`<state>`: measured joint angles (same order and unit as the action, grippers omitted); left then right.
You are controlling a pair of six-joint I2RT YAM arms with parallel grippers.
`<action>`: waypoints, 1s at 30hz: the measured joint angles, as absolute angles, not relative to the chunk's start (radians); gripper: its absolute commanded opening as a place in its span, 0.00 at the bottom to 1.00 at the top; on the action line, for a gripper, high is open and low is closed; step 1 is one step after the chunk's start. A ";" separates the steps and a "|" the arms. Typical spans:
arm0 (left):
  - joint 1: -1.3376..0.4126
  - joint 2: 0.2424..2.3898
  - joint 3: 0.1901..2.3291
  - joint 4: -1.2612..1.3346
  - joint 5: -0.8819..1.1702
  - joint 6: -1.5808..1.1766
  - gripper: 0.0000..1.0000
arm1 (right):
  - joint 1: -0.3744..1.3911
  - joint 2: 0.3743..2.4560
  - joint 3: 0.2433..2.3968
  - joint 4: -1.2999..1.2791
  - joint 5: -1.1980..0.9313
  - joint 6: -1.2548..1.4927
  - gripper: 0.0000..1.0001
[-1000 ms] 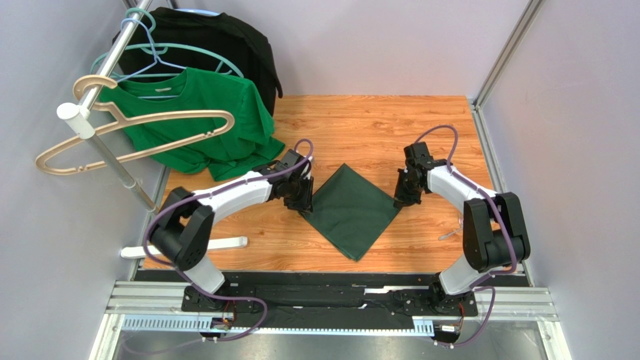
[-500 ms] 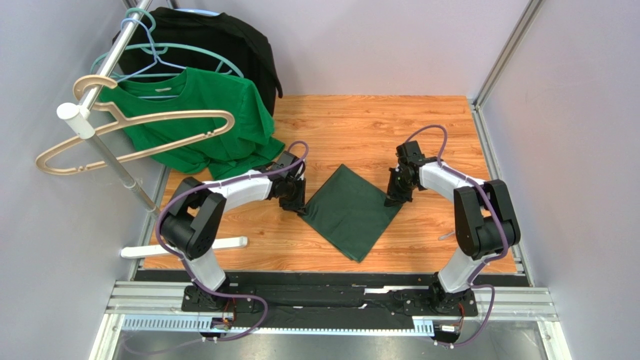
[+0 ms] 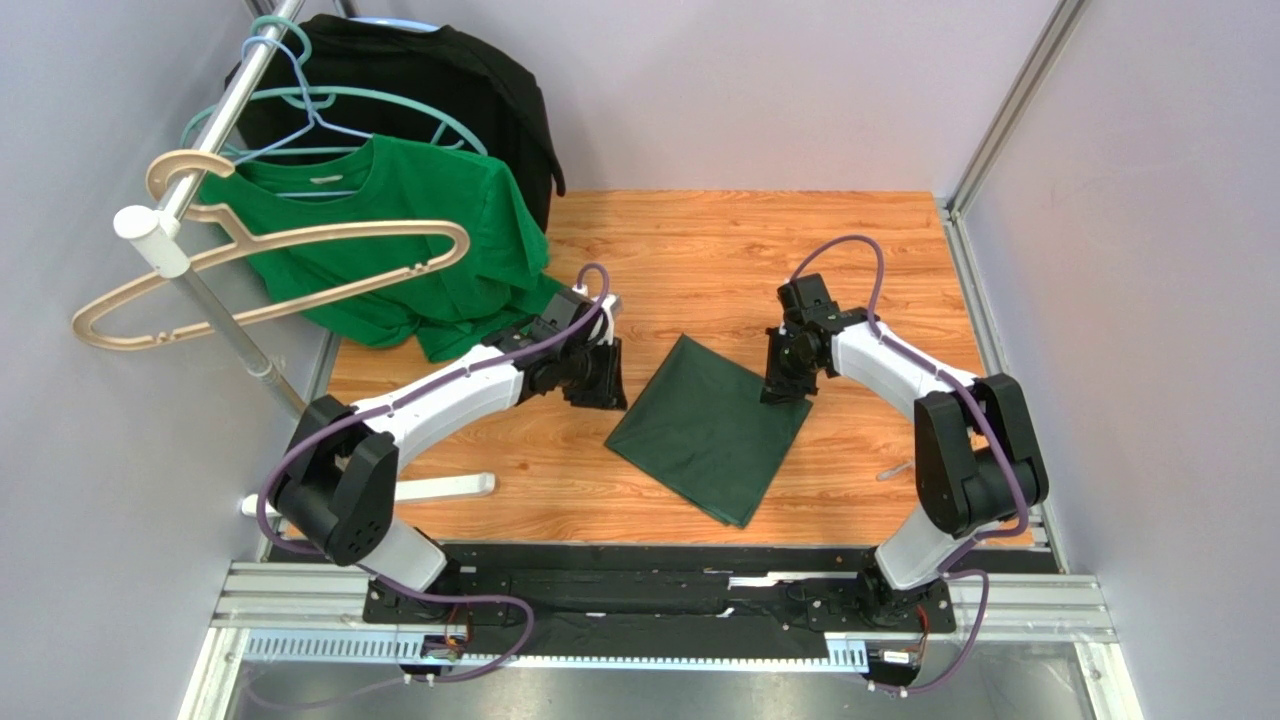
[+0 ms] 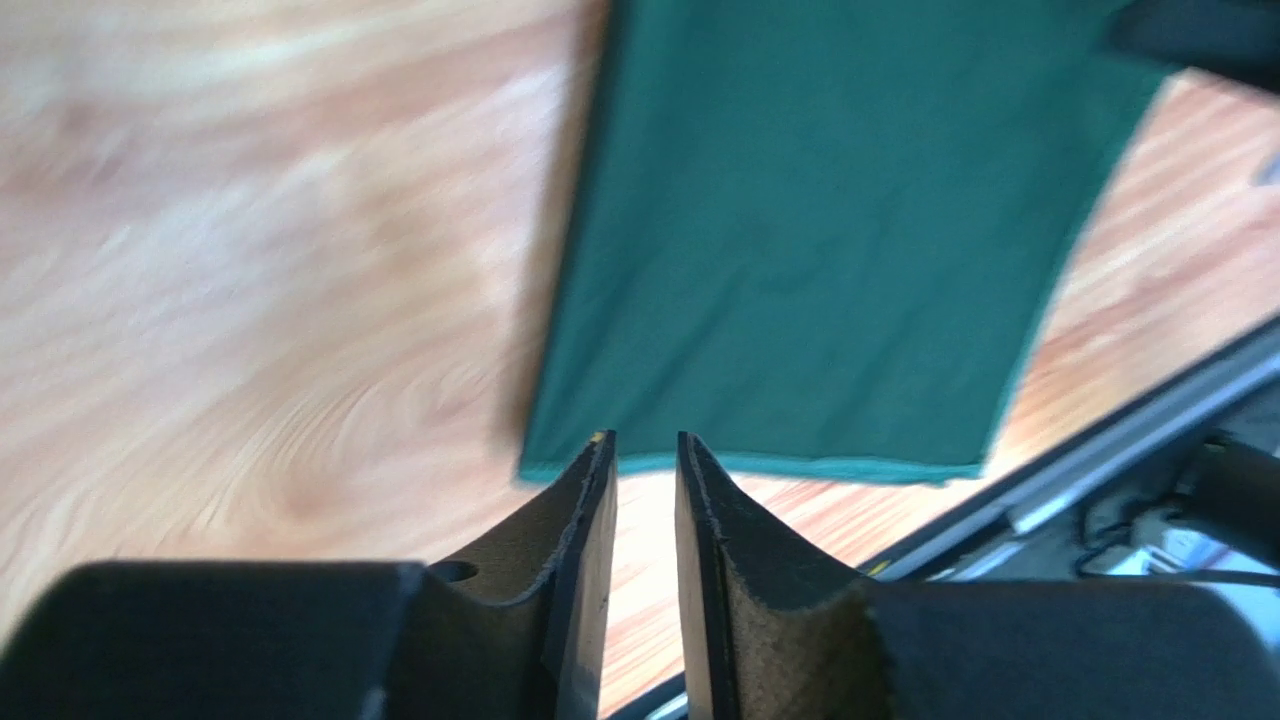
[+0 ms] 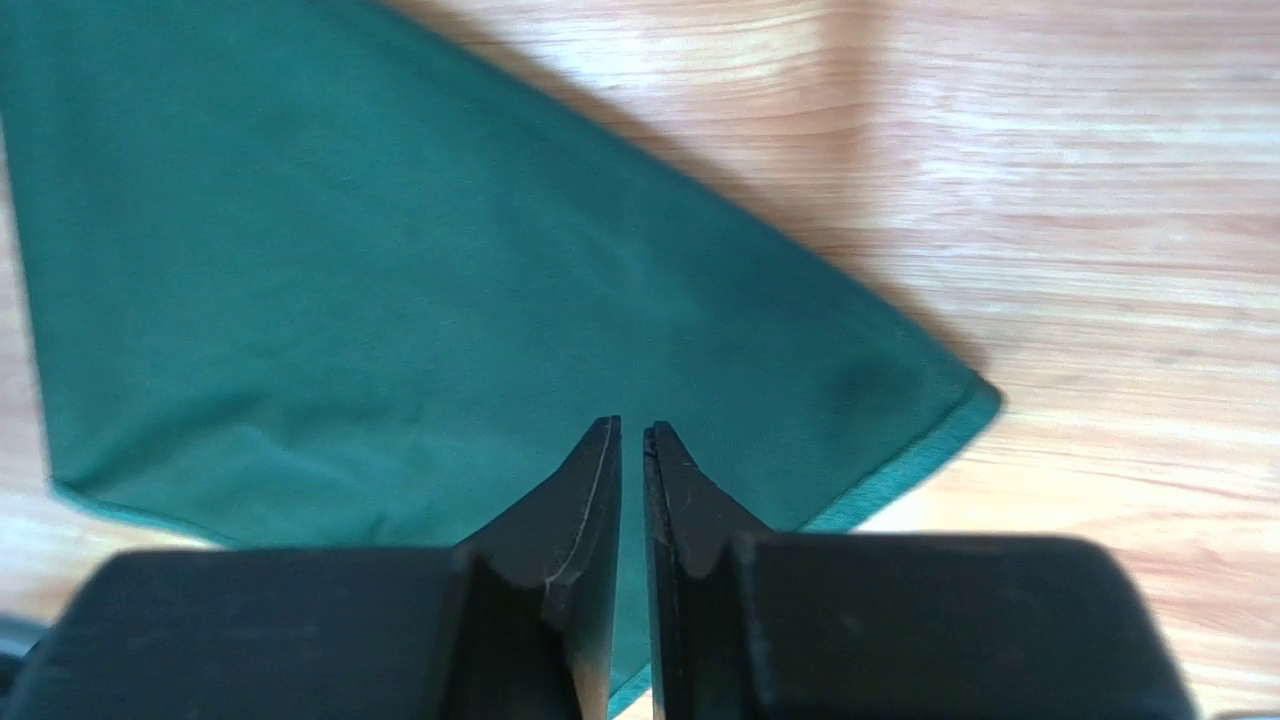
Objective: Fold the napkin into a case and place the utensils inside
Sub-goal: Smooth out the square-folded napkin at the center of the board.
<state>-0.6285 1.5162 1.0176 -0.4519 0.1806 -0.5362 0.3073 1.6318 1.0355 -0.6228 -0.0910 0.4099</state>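
Far left: a rack (image 3: 226, 113) hung with hangers, a black garment (image 3: 451, 83) and a green T-shirt (image 3: 406, 225), the shirt spilling onto the bench (image 3: 721, 255). Reaching in from there, the left gripper (image 4: 643, 443) – jaws parted by a narrow slot, nothing caught between them, bare wood showing through the gap. Hangs just beside the napkin (image 3: 706, 428), off its upper left edge and apart from the cloth. Mid-bench, the napkin itself: flat, folded into a smooth square, turned cornerwise, between the two grippers. Not yet a case. Over its right corner, the right gripper (image 5: 631, 428) – jaws barely apart, a thin slit only. Seemingly released, though contact between tips and cloth is hard to judge from the wrist view.
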 measured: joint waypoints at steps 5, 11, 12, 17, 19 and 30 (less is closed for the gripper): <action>-0.628 1.614 1.031 -0.381 0.229 -0.540 0.26 | 0.303 1.639 1.018 -0.595 -0.132 0.413 0.22; -0.629 1.681 0.902 -0.301 0.256 -0.566 0.26 | 0.280 1.730 1.031 -0.579 -0.121 0.394 0.22; -0.635 1.667 0.880 -0.278 0.255 -0.570 0.26 | 0.277 1.745 1.050 -0.582 -0.117 0.393 0.22; -0.702 1.648 0.832 -0.202 0.268 -0.632 0.26 | 0.279 1.897 1.252 -0.593 -0.097 0.381 0.23; -0.749 1.652 0.831 -0.183 0.268 -0.666 0.26 | 0.286 1.951 1.333 -0.601 -0.093 0.370 0.25; -0.809 1.475 0.808 -0.259 0.234 -0.735 0.34 | 0.291 1.587 1.145 -0.783 0.037 0.385 0.52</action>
<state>-0.8093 1.4746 0.8078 -0.2588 0.2344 -0.7345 0.2909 1.5871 1.1446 -0.7834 0.0368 0.3851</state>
